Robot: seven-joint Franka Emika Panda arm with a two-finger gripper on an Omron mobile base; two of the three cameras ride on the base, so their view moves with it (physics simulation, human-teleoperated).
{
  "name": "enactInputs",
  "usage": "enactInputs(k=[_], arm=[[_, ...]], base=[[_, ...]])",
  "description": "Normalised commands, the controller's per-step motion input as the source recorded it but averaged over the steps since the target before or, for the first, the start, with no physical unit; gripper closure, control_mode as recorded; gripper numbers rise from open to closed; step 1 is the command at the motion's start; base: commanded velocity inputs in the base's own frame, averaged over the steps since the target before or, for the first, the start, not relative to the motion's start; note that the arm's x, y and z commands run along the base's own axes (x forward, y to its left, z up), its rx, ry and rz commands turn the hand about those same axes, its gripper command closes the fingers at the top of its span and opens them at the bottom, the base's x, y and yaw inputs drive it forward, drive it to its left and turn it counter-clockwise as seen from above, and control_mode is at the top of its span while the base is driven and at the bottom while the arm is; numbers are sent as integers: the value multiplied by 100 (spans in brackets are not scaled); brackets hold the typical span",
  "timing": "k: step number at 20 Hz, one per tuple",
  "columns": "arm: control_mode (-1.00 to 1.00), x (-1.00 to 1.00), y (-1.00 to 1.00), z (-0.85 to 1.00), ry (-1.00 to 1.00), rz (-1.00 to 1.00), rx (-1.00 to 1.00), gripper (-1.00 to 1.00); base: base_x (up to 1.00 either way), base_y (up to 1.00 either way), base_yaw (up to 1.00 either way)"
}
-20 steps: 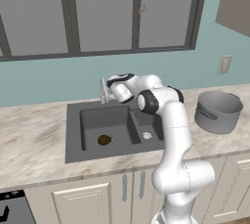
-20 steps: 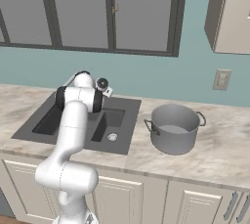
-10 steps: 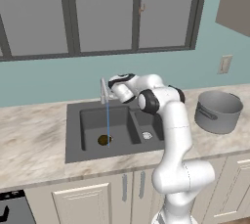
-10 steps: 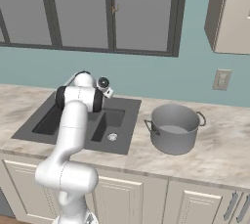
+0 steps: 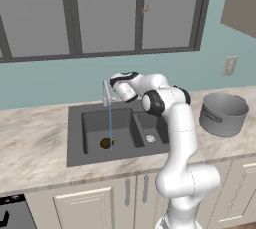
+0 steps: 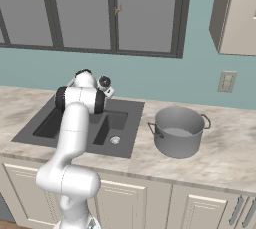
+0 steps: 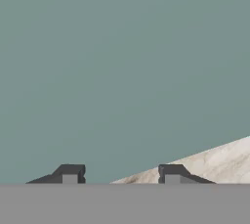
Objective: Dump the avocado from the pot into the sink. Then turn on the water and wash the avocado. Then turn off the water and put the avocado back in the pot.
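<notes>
Water runs from the faucet onto the avocado in the sink's large basin, the pincer stands apart with nothing between its tips, and the pot sits on the counter at the sink's 3 o'clock.

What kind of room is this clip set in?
A rendered home kitchen, by the look of it: a dark double-basin sink set in a marble-look counter with its faucet running, cabinet doors below, and a grey metal pot beside the sink.
</notes>
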Motion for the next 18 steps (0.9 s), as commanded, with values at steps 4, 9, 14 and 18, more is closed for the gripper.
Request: enactInputs(k=[4,9,14,18], arm=[[-100,-47,-43,24,-8,0,1,-100],[-100,-30,-45,-8,0,0,0,-100],[-100,-7,-13,-38,0,0,0,-100],[-100,0,0,-48,0,0,0,-100]], base=[[0,0,0],[0,0,0],[0,0,0],[0,0,0]])
